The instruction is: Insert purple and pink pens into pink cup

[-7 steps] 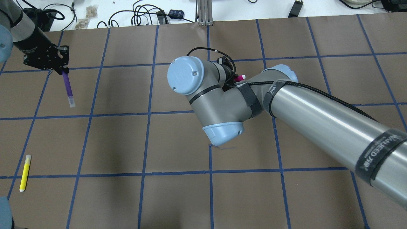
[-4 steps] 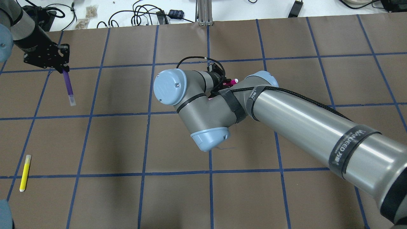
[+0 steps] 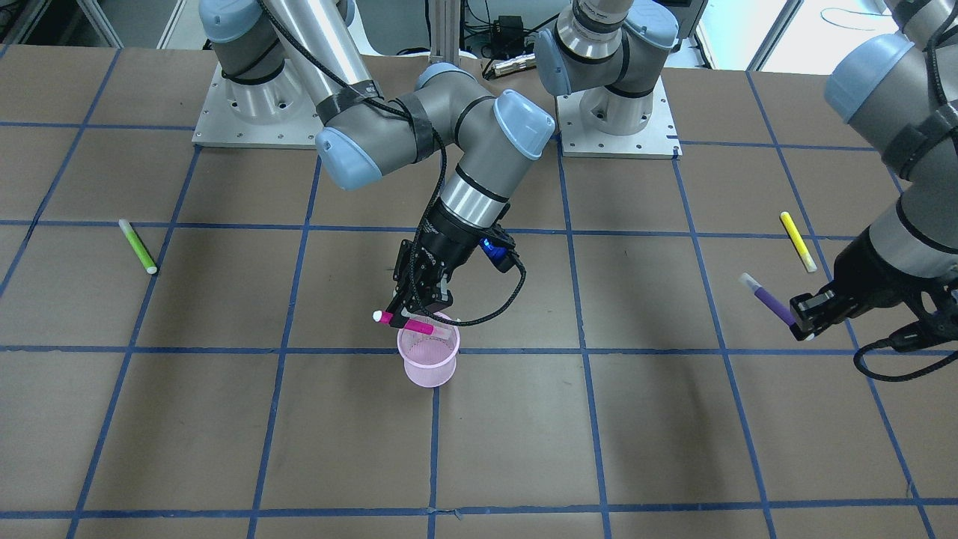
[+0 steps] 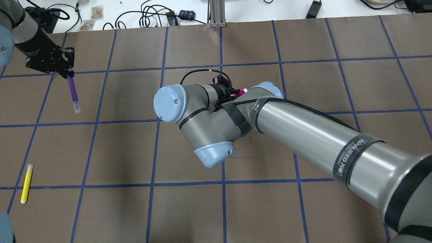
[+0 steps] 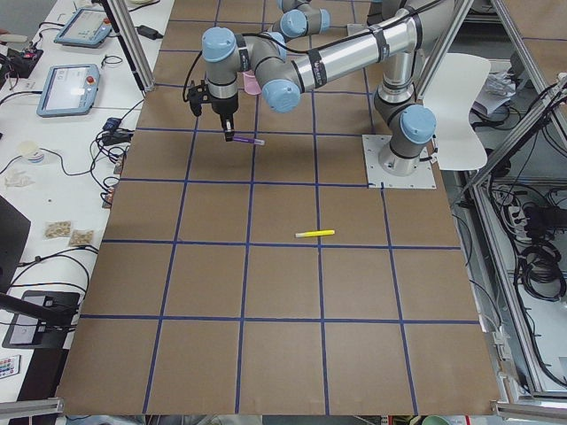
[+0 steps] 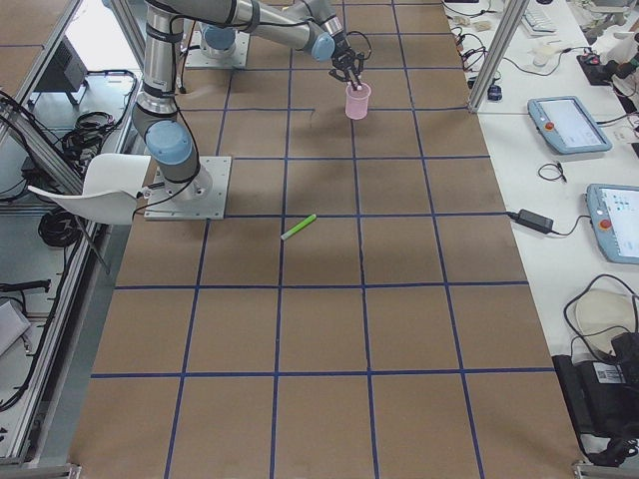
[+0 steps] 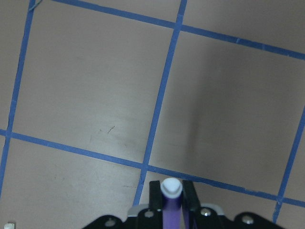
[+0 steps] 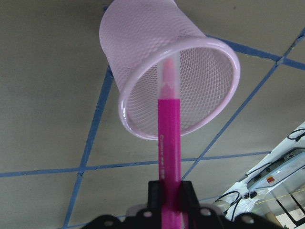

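Observation:
The pink mesh cup [image 3: 428, 359] stands upright near the table's middle; it also shows in the right wrist view [image 8: 143, 67] and the exterior right view [image 6: 357, 100]. My right arm hides it in the overhead view. My right gripper [image 3: 414, 313] is shut on the pink pen [image 3: 408, 323], which is tilted with its clear tip over the cup's rim [image 8: 167, 138]. Its white end shows in the overhead view [image 4: 242, 90]. My left gripper [image 4: 69, 74] is shut on the purple pen [image 4: 72, 90] and holds it above the table, far from the cup [image 3: 767, 299].
A yellow pen [image 4: 26, 183] lies on the table near my left side. A green pen [image 3: 138, 246] lies on my right side. Cables and small items lie beyond the table's far edge [image 4: 152, 18].
My right arm has swung left and slightly nearer in the overhead view, carrying the pink pen with it. My left gripper and the purple pen have barely moved.

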Tool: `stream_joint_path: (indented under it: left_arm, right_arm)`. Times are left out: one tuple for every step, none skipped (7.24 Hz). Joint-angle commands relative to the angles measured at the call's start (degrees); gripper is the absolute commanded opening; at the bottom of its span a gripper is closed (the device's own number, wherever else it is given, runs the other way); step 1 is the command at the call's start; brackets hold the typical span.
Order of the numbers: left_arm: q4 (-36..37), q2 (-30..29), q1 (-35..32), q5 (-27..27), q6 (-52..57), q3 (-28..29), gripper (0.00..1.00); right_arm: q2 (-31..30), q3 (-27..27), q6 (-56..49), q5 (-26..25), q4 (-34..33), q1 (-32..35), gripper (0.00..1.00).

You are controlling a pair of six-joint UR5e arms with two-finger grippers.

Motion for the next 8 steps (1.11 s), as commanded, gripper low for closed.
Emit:
stream_joint_path:
  left_arm:
    - [0.09, 0.16, 0.00, -0.08, -0.04, -0.16, 0.00]
    - [0.09, 0.08, 0.00, 0.01, 0.05, -0.51, 0.00]
    - [0.09, -0.01, 0.00, 0.01, 0.05, -0.52, 0.00]
    - [0.09, 0.42, -0.08, 0.01, 0.05, -0.52, 0.00]
    - [0.09, 0.86, -0.08, 0.01, 0.05, -0.52, 0.00]
    - [0.09, 0.95, -0.08, 0.01, 0.05, -0.60, 0.00]
    - [0.09, 1.30, -0.08, -0.34, 0.05, -0.60, 0.00]
    - [0.09, 1.57, -0.08, -0.60, -0.04, -0.69, 0.00]
  right_arm:
    - [0.61, -0.37, -0.26, 0.12, -0.29, 0.07, 0.14]
    - [0.52, -0.38, -0.35, 0.47, -0.21, 0.07, 0.58]
    - [0.17, -0.38, -1.04, 0.56, -0.21, -0.02, 0.69]
    - [0.08, -0.64, -1.66, 0.74, -0.12, -0.28, 0.72]
    - [-0.36, -1.51, -1.93, 0.83, -0.12, -0.54, 0.72]
    - [-1.93, -2.30, -2.71, 3.00, -0.20, -1.77, 0.72]
    - [-5.16, -2.48, -3.07, 5.20, -0.47, -4.21, 0.71]
    - [-8.68, -2.40, -2.90, 10.88, -0.38, -8.59, 0.71]
